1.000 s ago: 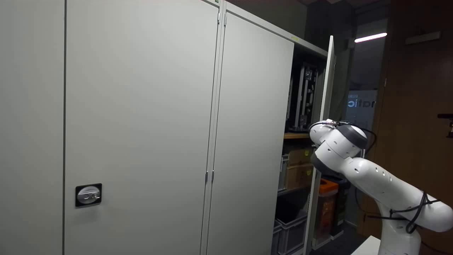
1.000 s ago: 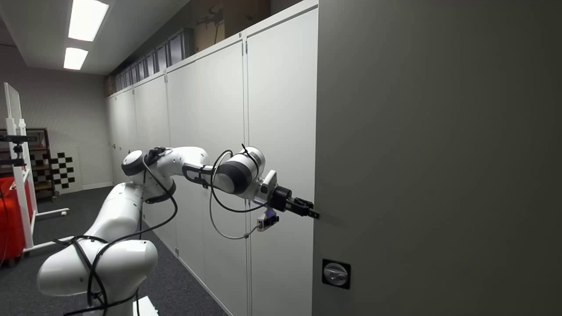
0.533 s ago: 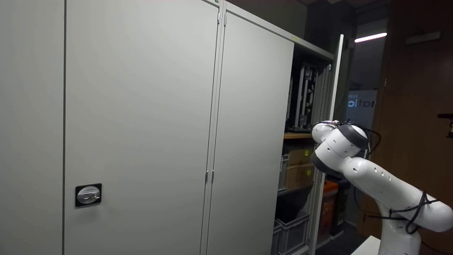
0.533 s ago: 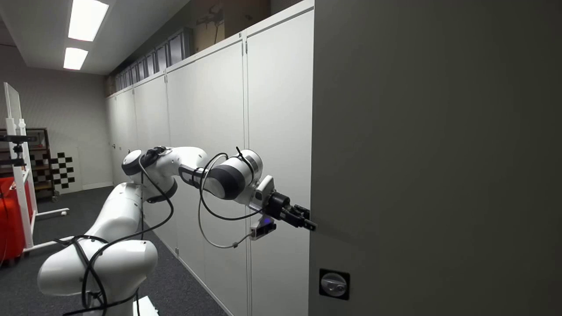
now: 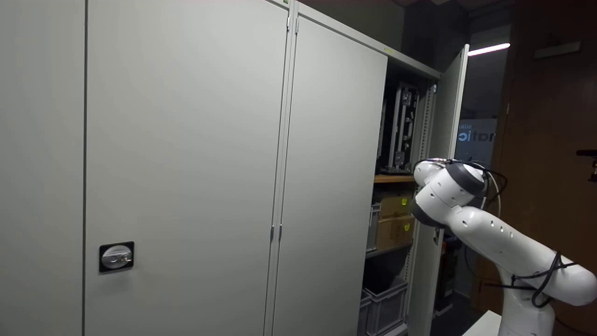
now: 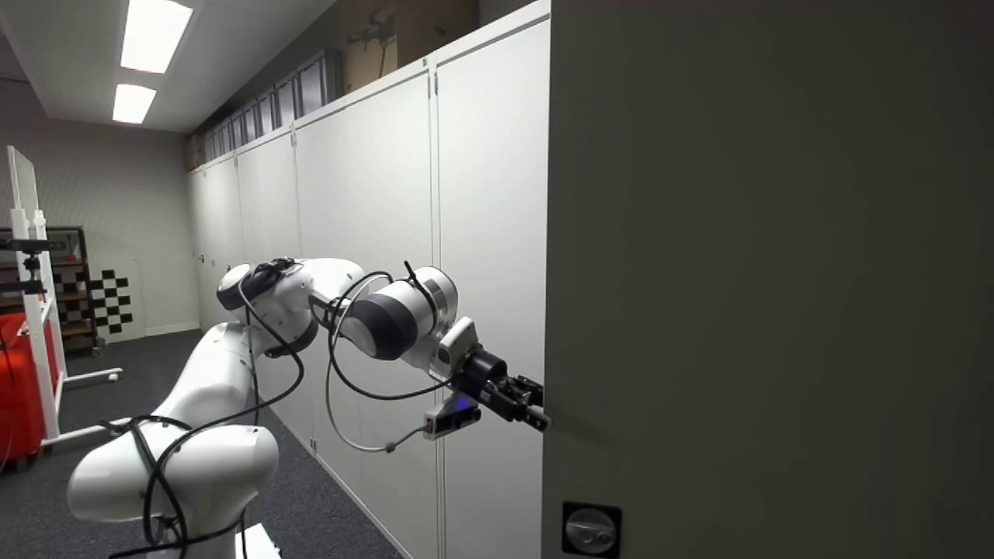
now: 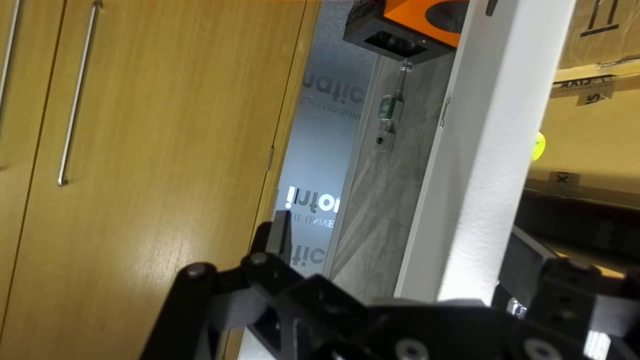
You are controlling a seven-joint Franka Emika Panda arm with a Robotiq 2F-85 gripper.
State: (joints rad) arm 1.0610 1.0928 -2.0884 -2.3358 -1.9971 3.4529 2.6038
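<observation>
indoors: cabinet door [image 6: 738, 272] open, dark carpet [image 6: 314, 508], ceiling lights [image 6: 155, 35] lit.

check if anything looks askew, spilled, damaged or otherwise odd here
Nothing looks spilled or damaged. What looks odd is the cabinet door standing open, the gripper at its edge, while the door beside it is shut. In an exterior view, glass lettering seems to read backwards, perhaps seen from behind.

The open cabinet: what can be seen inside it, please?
On the shelf, a metal-looking frame; below, cardboard boxes beside a grey crate; lowest, more grey crates. The closed door covers much of the inside; what stands behind it cannot be seen.
</observation>
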